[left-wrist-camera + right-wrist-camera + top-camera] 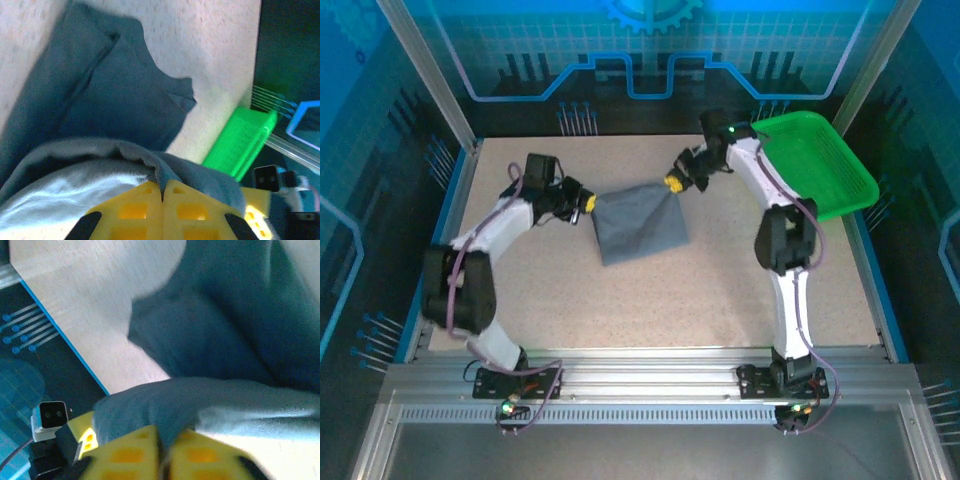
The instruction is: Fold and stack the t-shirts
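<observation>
T-shirt lies mid-table as a folded grey shape, its two far corners lifted and stretched between the grippers. The left gripper holds the left corner; in the left wrist view its yellow fingers are pressed together with a fold of cloth pinched at their tips. The right gripper holds the right corner, its fingers close together with cloth bunched over them. A green basket sits tilted at the far right edge, well apart from the t-shirt
</observation>
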